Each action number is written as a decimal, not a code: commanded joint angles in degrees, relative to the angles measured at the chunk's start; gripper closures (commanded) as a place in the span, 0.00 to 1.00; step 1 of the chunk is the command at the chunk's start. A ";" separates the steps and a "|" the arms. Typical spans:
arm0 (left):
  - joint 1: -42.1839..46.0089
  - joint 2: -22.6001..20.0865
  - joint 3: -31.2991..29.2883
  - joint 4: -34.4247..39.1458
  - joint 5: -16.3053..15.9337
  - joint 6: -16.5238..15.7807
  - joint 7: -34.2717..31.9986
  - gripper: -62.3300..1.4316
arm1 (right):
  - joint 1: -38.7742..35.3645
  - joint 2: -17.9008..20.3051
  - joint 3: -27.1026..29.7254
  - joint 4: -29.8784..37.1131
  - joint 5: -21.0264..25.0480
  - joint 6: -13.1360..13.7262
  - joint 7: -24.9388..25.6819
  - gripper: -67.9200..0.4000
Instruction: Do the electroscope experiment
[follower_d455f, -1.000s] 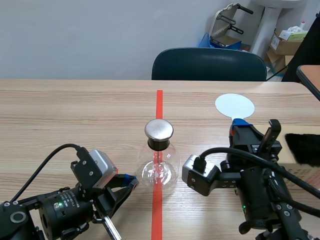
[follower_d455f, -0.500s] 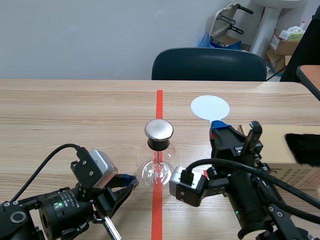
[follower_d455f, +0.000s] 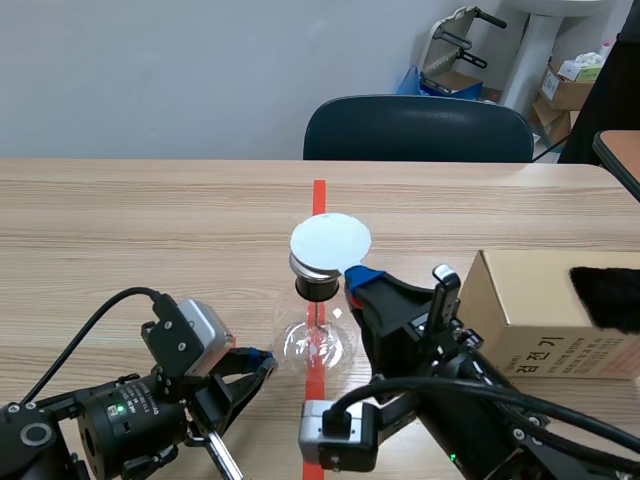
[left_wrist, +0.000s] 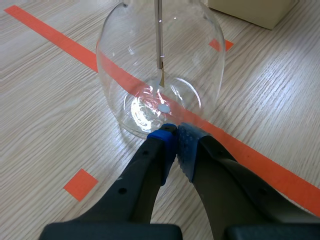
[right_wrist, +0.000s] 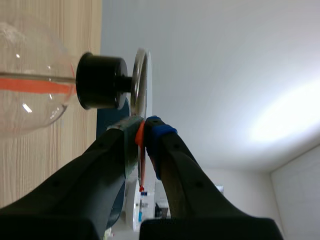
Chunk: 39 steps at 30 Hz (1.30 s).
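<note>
The left arm lies low on the table (follower_d455f: 120, 220), and the left gripper (left_wrist: 175, 136) points at the foot of the electroscope flask (left_wrist: 160, 65). Its two fingers are pressed together with nothing between them, and the blue pads are just at the glass wall. The right arm comes in from the lower right and reaches past the red tape line. The right gripper (follower_d455f: 358, 276) is raised to the level of the top of the flask and turned on its side. It pinches the thin orange-red handle (right_wrist: 141, 150) of a white disc (follower_d455f: 330, 240). The disc is held flat over the metal cap (right_wrist: 139, 75) of the flask. Whether the two touch I cannot tell.

I count one flask, standing upright on the tape line between the two arms. It has one black stopper (right_wrist: 102, 81) in the neck and one rod (left_wrist: 158, 30) hanging inside. There is one white disc. One cardboard box (follower_d455f: 530, 300) stands at the right, with one black fuzzy thing (follower_d455f: 605, 295) on top of it. One dark chair (follower_d455f: 420, 128) is behind the table.
</note>
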 joint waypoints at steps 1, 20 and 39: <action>0.11 0.31 -0.22 1.14 0.00 0.09 -1.03 0.93 | 0.42 0.59 0.15 1.49 -0.06 -0.61 0.83 0.98; 0.11 0.31 -0.22 1.14 0.00 0.11 -0.98 0.93 | 0.42 0.59 0.15 1.49 -0.06 -0.61 4.26 0.98; 0.11 0.28 -0.22 1.14 0.00 0.09 -0.98 0.93 | 0.42 0.59 0.15 1.49 -0.06 -0.61 4.26 0.98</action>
